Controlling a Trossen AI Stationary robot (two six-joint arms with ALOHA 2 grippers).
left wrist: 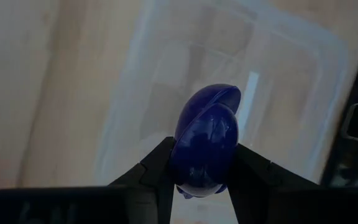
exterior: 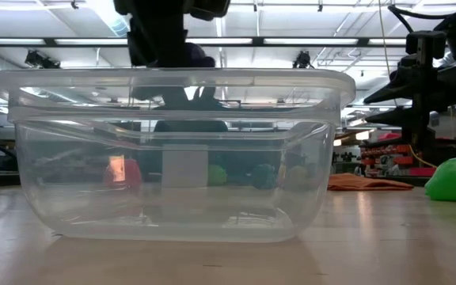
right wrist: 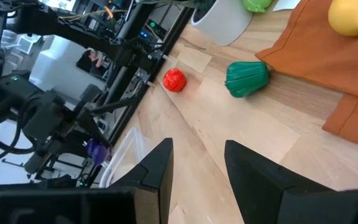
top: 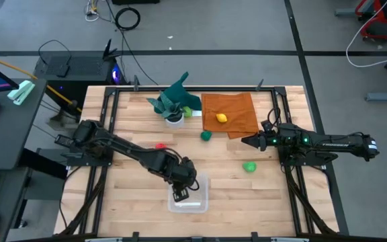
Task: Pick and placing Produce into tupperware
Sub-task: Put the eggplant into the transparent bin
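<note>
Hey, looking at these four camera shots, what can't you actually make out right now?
- High view: the tupperware interior is mostly covered by the left hand, so the eggplant cannot be seen there.
- Low view: the produce behind the tupperware's clear walls shows only as blurred colour patches.
- Left wrist view: the eggplant, held in the fingers, hides the tupperware floor below.
- Right wrist view: the yellow piece on the orange cloth is cut off by the edge; the right hand is open and empty.
</note>
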